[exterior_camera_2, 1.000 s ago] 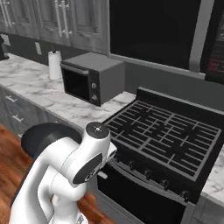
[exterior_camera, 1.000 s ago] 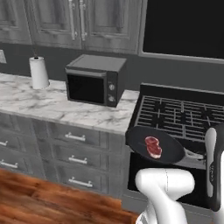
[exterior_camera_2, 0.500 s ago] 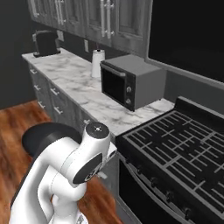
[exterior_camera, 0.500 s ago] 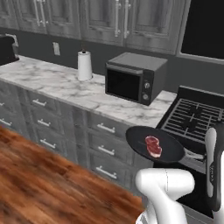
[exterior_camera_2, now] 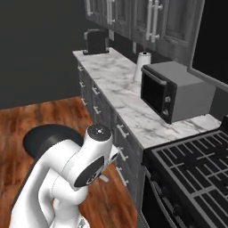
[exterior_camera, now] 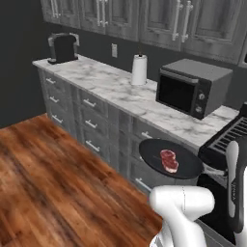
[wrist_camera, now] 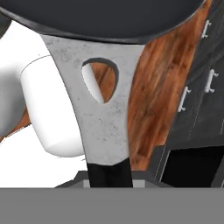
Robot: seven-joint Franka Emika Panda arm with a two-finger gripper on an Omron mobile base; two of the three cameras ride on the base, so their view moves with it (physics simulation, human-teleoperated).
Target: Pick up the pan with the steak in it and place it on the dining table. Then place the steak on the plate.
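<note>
One step of the task is partly done: I am carrying the pan off the stove, with table and plate both to come.

Left base view: I am holding the pan level in the air in front of the grey drawers, the steak lying flat inside it. Right base view: I am keeping the arm folded low, its elbow bent high above the wood floor. Hand view: I am gripping with the pincer clamped together on the pan's handle.
</note>
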